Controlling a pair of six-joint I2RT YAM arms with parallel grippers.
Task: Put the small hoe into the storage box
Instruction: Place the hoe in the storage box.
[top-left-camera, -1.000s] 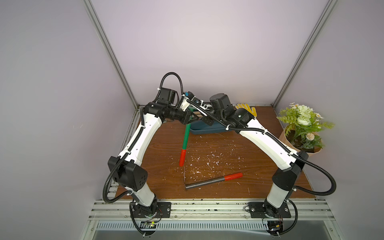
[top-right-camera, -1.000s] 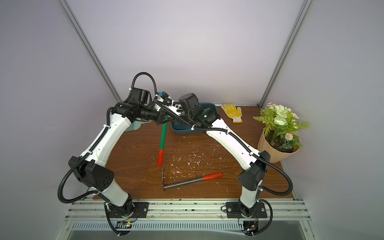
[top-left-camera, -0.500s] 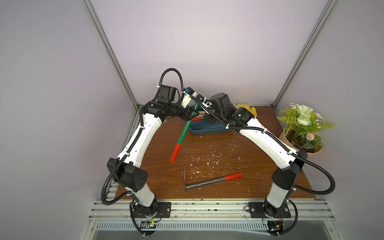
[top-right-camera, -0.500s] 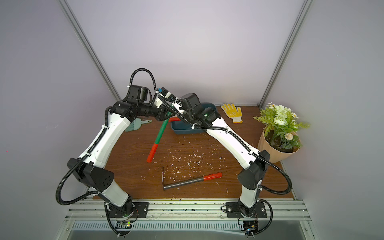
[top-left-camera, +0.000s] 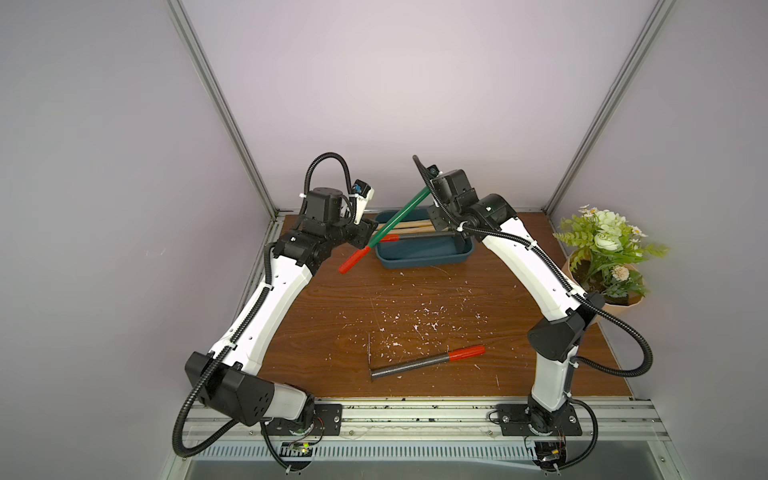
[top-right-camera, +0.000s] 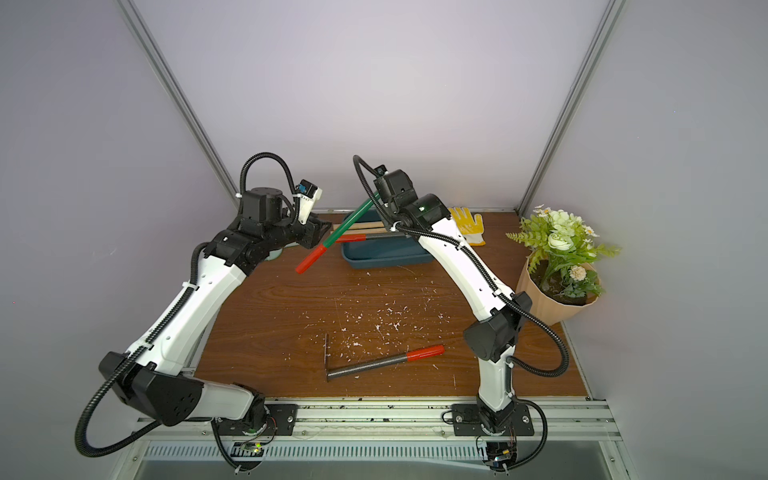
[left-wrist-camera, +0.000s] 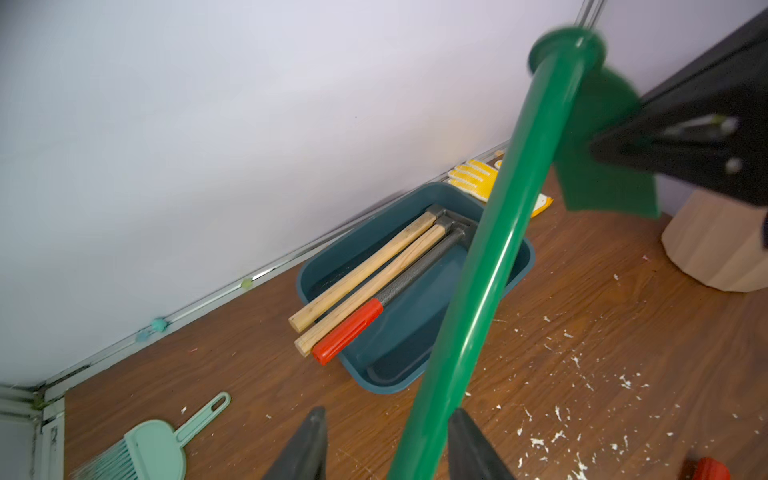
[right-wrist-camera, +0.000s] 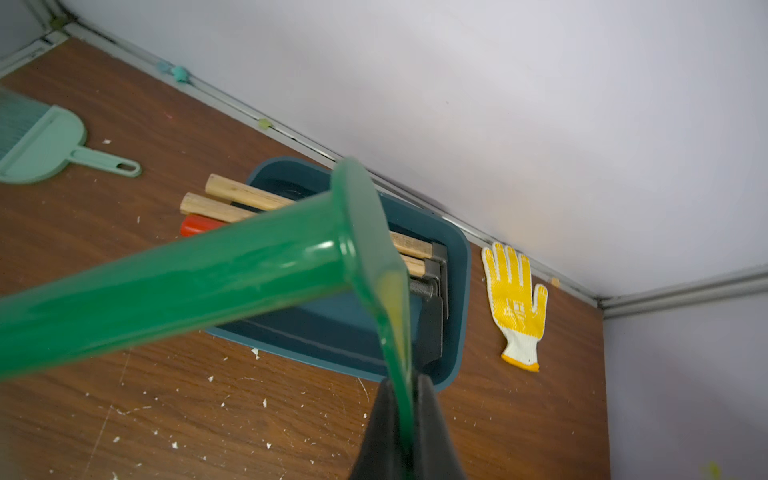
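Note:
The small hoe (top-left-camera: 395, 220) has a green shaft, a red grip and a green blade. It slants in the air over the left end of the storage box (top-left-camera: 419, 264), a dark teal tray at the back of the table, red grip lowest. My right gripper (right-wrist-camera: 405, 378) is shut on the hoe's thin blade (right-wrist-camera: 374, 249). My left gripper (left-wrist-camera: 388, 411) stands open around the lower shaft (left-wrist-camera: 498, 232), which lies near one finger. In both top views the hoe (top-right-camera: 345, 226) crosses the box's left rim (top-right-camera: 386, 262).
The box holds two wooden-handled tools and a grey one with a red grip (left-wrist-camera: 374, 282). Another grey tool with a red grip (top-left-camera: 424, 363) lies near the front. Also here: a yellow glove (top-right-camera: 467, 224), a potted plant (top-left-camera: 602, 266), a mint hand brush and white crumbs.
My left gripper has opened and let go of the shaft. The right gripper shut on the blade and moved right; the hoe swung from hanging steeply to slanting over the box's left end.

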